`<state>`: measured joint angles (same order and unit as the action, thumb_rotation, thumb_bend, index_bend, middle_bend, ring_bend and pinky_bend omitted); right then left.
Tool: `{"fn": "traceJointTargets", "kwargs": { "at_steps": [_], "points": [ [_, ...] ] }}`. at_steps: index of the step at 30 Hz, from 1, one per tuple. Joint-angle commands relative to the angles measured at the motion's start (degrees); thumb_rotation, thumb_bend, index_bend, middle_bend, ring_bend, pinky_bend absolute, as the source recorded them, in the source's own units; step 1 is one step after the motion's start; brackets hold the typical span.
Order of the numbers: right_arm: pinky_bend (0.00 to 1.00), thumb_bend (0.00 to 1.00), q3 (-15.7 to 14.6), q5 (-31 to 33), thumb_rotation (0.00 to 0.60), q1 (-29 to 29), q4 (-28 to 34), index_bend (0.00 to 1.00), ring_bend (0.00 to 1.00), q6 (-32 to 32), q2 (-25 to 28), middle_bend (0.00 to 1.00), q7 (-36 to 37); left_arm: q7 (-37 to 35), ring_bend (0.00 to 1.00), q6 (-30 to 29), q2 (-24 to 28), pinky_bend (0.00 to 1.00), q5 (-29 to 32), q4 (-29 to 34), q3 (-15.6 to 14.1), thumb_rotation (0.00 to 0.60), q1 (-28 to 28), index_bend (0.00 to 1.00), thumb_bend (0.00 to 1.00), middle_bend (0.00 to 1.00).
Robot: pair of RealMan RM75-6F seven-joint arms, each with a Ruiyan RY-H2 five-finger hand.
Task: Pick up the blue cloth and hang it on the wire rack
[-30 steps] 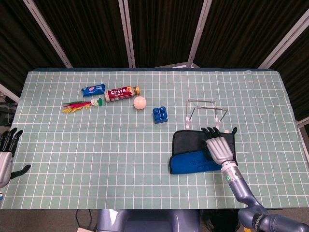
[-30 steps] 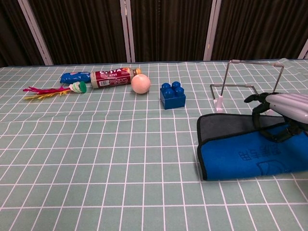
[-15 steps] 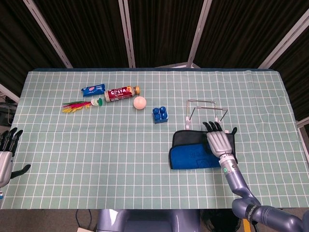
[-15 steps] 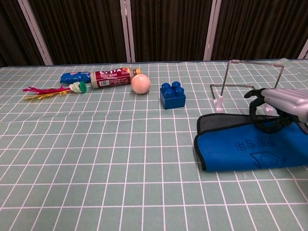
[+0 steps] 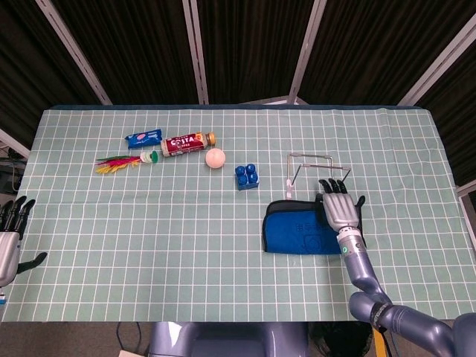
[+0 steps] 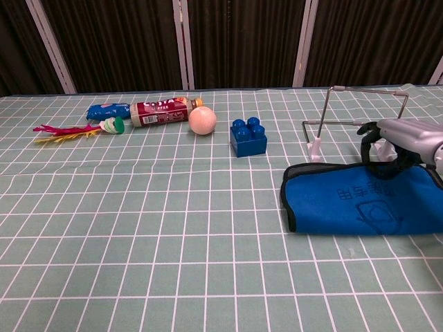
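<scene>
The blue cloth [image 5: 297,234] [image 6: 353,206] lies folded on the table's right side, blue face up with a dark border. My right hand [image 5: 341,211] [image 6: 403,139] is over its far right edge, fingers curled down into the cloth and gripping it. The wire rack [image 5: 317,168] [image 6: 363,105] stands upright just beyond the cloth and the hand, with nothing on it. My left hand [image 5: 9,236] shows only in the head view, at the table's near left edge, fingers spread and holding nothing.
A blue toy block [image 5: 247,176] [image 6: 248,137] sits left of the rack. Further left are a cream ball [image 5: 215,158], a red bottle lying down [image 5: 187,143], a blue packet [image 5: 143,138] and a feathered shuttlecock [image 5: 123,161].
My right hand has moved away from me toward the rack, dragging the cloth's edge along. The dark lining that showed at the cloth's far side is now mostly covered by blue.
</scene>
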<state>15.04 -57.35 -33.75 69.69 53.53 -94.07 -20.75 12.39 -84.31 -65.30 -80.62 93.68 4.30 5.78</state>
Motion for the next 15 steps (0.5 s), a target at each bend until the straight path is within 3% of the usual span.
{"fn": "traceJointTargets", "kwargs": {
  "at_steps": [1, 15],
  "points": [
    [0.0, 0.45, 0.6, 1.5, 0.6, -0.6, -1.1, 0.63, 0.0, 0.2, -0.9, 0.08, -0.5, 0.1, 0.0, 0.0, -0.1, 0.0, 0.1, 0.0, 0.0, 0.6, 0.0, 0.0, 0.0, 0.0],
    [0.0, 0.45, 0.6, 4.8, 0.6, -1.9, -3.5, 0.63, 0.0, 0.2, -1.8, 0.09, -2.6, 0.2, 0.0, 0.4, -0.2, 0.0, 0.7, -0.3, 0.1, 0.6, 0.2, 0.0, 0.0, 0.0]
  ]
}}
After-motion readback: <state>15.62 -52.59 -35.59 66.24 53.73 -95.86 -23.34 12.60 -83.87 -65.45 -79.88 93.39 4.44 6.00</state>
